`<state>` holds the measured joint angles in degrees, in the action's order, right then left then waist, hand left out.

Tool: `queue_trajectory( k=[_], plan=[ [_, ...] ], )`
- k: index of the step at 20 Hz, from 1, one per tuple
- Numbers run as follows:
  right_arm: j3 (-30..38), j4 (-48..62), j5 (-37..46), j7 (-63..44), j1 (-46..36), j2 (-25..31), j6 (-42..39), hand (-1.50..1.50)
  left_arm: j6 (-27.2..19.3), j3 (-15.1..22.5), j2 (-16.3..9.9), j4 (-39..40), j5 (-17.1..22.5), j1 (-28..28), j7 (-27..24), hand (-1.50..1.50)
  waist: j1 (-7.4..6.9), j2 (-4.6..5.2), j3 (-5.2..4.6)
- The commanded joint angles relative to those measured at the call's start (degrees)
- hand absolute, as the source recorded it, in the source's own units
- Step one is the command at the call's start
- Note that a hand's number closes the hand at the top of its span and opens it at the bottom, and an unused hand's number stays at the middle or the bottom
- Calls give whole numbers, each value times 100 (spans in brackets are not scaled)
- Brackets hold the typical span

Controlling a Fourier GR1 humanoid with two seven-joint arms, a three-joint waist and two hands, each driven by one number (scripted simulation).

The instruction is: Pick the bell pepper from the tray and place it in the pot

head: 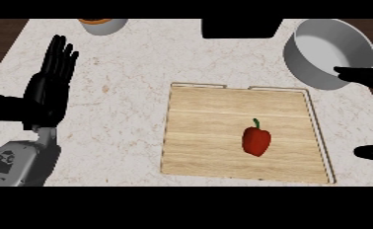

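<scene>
Spanning everything, pale marbled counter (138,65).

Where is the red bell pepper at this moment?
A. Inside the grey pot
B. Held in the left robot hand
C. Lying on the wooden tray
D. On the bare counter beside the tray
C: the bell pepper lies on the wooden tray, toward its right side, with no robot hand touching it; the grey pot at the upper right shows nothing inside.
</scene>
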<state>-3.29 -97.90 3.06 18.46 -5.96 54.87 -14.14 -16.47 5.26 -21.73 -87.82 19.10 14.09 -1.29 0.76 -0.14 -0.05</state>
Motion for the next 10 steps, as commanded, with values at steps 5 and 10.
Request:
queue_trajectory(
  k=[5,10],
  plan=[
    [-518,-1388,571,-1823,-98,644,-873,-150,24,-20,-29,-218,-42,112,347,0,-64,-17,-7],
    [-1275,-1486,1136,-3011,-629,-258,-1039,-150,247,-142,132,-128,-39,-183,29,0,-136,12,-1]
  ],
)
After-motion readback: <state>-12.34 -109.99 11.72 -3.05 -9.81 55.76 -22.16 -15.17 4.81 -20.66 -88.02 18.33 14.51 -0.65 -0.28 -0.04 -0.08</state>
